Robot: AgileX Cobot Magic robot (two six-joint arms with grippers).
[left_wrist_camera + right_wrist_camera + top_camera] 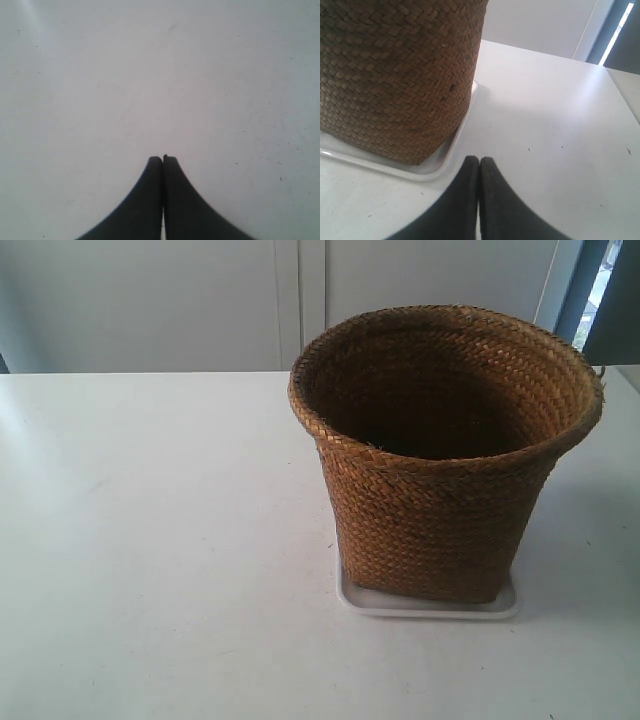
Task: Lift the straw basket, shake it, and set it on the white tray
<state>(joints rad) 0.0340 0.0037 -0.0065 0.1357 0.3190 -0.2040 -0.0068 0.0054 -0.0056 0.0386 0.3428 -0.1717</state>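
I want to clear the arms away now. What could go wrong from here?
The right hand, shut, sits close to the corner of the white tray; a sideways move might shove the tray and shift the straw basket. The basket is tall, wider at its rim than its base, and nearly fills the tray, so a knock might tip it.

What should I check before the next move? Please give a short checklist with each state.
1. Basket upright on tray: ok.
2. Base inside tray rim: ok at the corner in the right wrist view; far side cannot tell.
3. Left gripper shut, holding nothing, over table: ok.
4. Right gripper shut, holding nothing, beside tray corner: ok.
5. Basket inside empty: cannot tell, too dark.
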